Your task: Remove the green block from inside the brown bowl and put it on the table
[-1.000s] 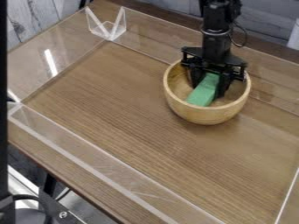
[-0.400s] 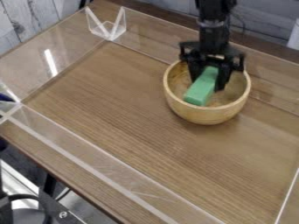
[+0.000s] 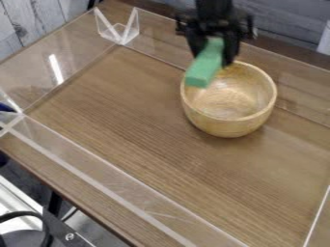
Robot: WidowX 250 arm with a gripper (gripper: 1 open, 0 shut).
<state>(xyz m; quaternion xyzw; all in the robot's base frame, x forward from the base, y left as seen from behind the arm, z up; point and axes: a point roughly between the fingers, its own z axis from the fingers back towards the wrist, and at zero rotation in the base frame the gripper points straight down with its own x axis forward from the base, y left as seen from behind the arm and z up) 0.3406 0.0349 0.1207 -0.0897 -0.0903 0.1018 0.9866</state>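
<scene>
So right now I've got my gripper [image 3: 213, 50] clamped tight on the green block [image 3: 206, 66], holding it by its upper end. The block hangs down from my fingers at a bit of a slant, its lower end pointing toward the near-left. It's a little blurry in the camera view, so I can't say exactly how the fingers sit on it, but the bar is clearly up in the air and touching nothing else.

The brown bowl [image 3: 230, 100] sits below me and a touch to the right. The block's lower end is above the bowl's left rim, clear of it, and the inside of the bowl shows nothing but bare wood.

The table [image 3: 142, 145] stretches out below and to my left, plain wood grain with the low clear wall [image 3: 77, 166] running along the near edge. Off to my far left, in the back corner, there's a small clear bracket-looking piece [image 3: 119, 26] standing up against the wall, well apart from me and the bowl.

My arm comes down from the top of the frame, dark and mostly cropped, with the gripper pointing steeply downward.
</scene>
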